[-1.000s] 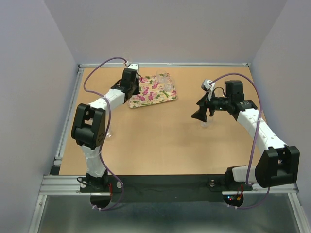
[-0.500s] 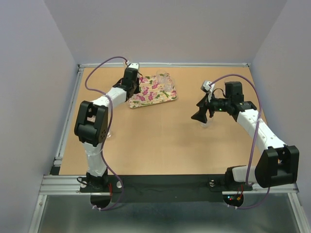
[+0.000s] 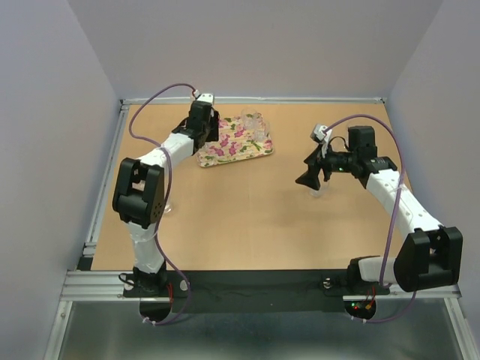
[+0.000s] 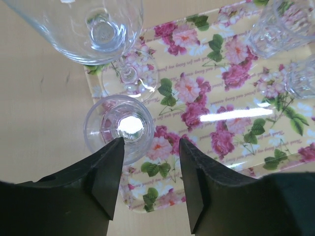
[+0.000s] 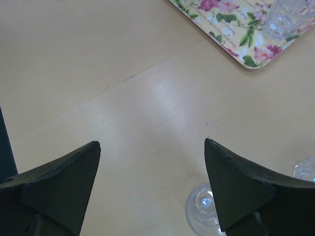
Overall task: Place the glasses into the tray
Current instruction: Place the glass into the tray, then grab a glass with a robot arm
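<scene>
Tray (image 4: 236,118) bears tumbler (image 4: 119,127) just beyond parted left fingers (image 4: 106,182).

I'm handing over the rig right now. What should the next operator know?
Left hand: open over the tray, holding nothing; a small glass stands at the tray's edge just ahead of it.
Right hand: open, empty, above a lone glass on the table.
Done: four glasses seen on the tray, counting the small glass.
To do: the lone glass and a second glass beside it, at least.
</scene>
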`<state>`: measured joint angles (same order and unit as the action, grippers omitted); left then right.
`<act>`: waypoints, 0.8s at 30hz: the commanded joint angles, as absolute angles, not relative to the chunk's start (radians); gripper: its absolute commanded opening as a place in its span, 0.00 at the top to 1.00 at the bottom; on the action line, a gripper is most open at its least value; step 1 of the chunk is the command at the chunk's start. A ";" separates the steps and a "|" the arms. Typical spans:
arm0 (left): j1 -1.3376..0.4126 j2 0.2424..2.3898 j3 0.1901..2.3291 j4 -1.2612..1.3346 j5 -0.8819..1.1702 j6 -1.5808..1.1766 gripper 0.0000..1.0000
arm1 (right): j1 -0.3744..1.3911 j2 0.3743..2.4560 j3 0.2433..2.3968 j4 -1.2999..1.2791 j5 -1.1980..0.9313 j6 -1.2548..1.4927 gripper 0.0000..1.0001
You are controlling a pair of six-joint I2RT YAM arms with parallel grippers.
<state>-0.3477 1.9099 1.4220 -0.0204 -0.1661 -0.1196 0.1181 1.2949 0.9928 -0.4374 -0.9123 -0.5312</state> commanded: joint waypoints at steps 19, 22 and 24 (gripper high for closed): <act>-0.310 1.096 0.944 0.046 -0.144 -0.035 0.12 | 0.005 1.197 0.983 -0.402 -0.761 -0.549 0.09; -0.308 1.011 0.884 0.048 -0.147 -0.022 0.10 | 0.006 1.204 1.005 -0.405 -0.741 -0.516 0.09; -0.308 0.974 0.861 0.037 -0.166 -0.012 0.10 | 0.005 1.210 1.011 -0.407 -0.726 -0.497 0.08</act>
<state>-0.3099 1.0534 0.9012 -0.0082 -0.1398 -0.0448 0.0074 1.2285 0.9791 -0.4370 -0.7635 -0.5385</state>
